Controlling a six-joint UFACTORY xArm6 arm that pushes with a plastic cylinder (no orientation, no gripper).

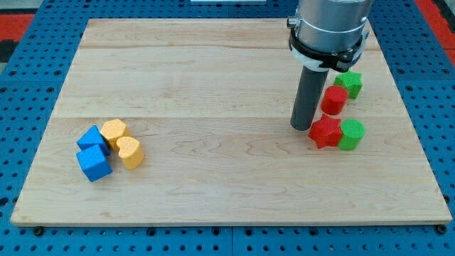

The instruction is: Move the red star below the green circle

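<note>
The red star (325,131) lies at the view's right, touching the green circle (351,134) on that block's left side. My tip (301,126) rests on the board just left of the red star, close to its upper left edge. A red round block (334,99) sits above the star, and a green star (349,83) sits above and right of that.
A cluster at the view's lower left holds two blue blocks (93,154), a yellow hexagon-like block (114,131) and a yellow heart (130,151). The wooden board (213,78) lies on a blue pegboard; its right edge runs near the green blocks.
</note>
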